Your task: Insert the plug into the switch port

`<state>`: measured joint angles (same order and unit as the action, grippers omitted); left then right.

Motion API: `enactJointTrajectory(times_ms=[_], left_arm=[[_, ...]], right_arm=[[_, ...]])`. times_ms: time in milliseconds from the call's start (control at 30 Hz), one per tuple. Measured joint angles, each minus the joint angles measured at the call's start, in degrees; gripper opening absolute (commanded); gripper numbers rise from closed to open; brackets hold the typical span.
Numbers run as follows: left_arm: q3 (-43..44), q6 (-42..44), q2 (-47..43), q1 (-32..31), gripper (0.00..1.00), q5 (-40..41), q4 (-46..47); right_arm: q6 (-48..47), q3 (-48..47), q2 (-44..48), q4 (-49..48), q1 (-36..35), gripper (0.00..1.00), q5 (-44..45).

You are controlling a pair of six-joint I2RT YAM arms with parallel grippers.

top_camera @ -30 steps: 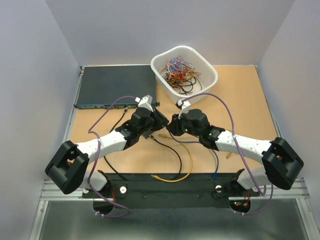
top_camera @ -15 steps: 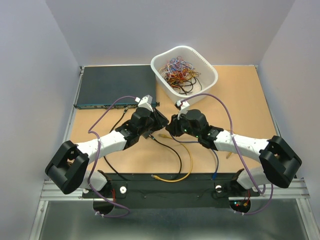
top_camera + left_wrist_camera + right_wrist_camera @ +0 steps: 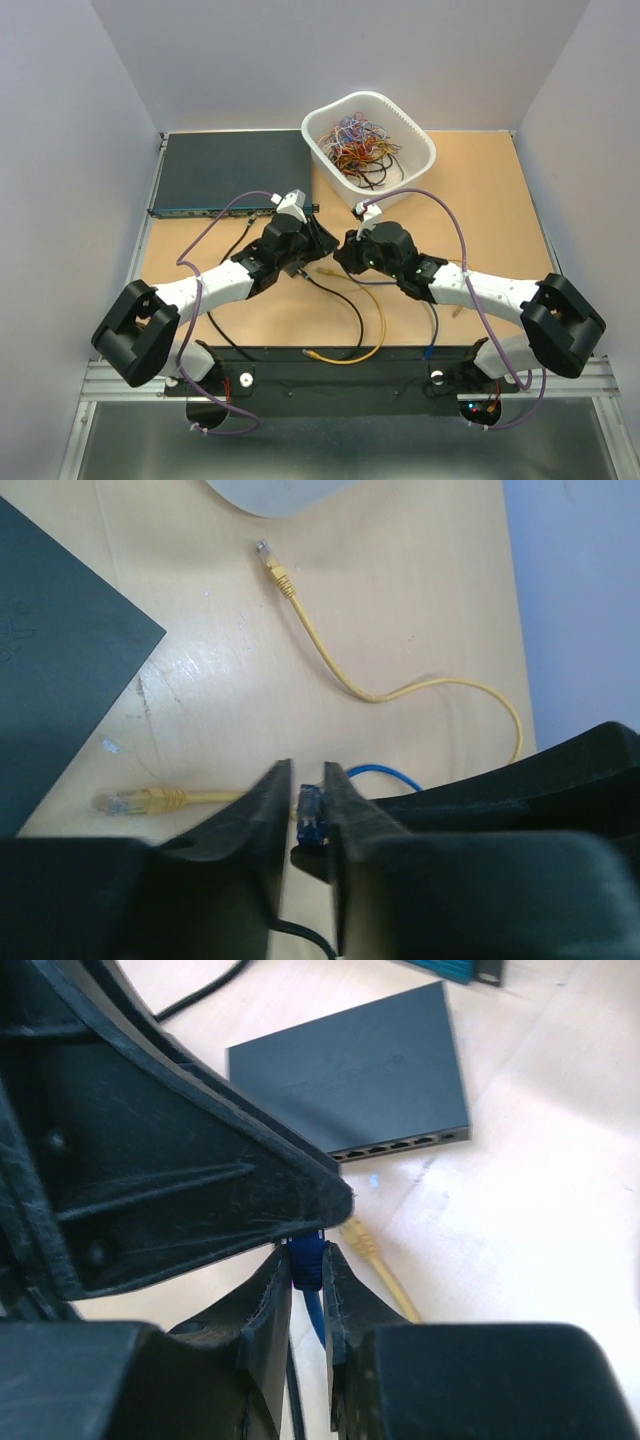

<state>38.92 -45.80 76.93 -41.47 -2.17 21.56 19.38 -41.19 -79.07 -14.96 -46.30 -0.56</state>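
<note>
The blue plug (image 3: pixel 307 1260) is pinched upright between my right gripper's (image 3: pixel 306 1278) shut jaws, its blue cable hanging below. My left gripper (image 3: pixel 308 798) meets it tip to tip, its narrow jaws opening around the same plug (image 3: pixel 312 815). The small flat black box (image 3: pixel 350 1080) lies just beyond, its row of switch ports (image 3: pixel 395 1147) along the edge facing the plug, a short way off. In the top view both grippers, left (image 3: pixel 322 245) and right (image 3: pixel 345 255), meet at the table's middle and hide the plug and the box.
The wide dark grey rack unit (image 3: pixel 230 170) lies at the back left. A white basket (image 3: pixel 422 150) of tangled wires stands at the back. A yellow plug (image 3: pixel 362 1243) lies near the ports. Yellow (image 3: pixel 350 357) and black (image 3: pixel 345 300) cables trail toward the front.
My right gripper has stayed in about the same place. The left arm has hardly moved.
</note>
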Motion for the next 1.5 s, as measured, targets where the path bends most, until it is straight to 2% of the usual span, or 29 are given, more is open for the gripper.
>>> enactJointTrajectory(times_ms=[133, 267, 467, 800, 1067, 1500], left_arm=[[0.9, 1.3, 1.6, 2.6, 0.52, -2.9, 0.0], [1.9, 3.3, 3.5, 7.8, 0.58, -5.1, 0.0], [5.3, 7.3, 7.3, 15.5, 0.56, -5.7, -0.3], [7.6, 13.9, 17.8, 22.1, 0.49, -11.4, 6.0], [7.6, 15.4, 25.0, 22.6, 0.47, -13.9, 9.6], [7.8, 15.9, 27.8, 22.6, 0.46, -14.9, 13.5]], right_arm=[[0.1, 0.0, -0.2, 1.6, -0.3, 0.0, 4.7], [0.1, -0.8, -2.8, 4.2, 0.0, 0.0, 9.7], [-0.3, -5.6, -11.2, 9.6, 1.4, 0.0, 12.6], [-2.1, -14.1, -21.0, 14.2, 1.7, 0.0, 11.0], [-3.2, -19.6, -26.8, 16.6, 1.7, 0.01, 8.0], [-3.2, -22.3, -28.6, 17.6, 1.7, 0.0, 6.9]])
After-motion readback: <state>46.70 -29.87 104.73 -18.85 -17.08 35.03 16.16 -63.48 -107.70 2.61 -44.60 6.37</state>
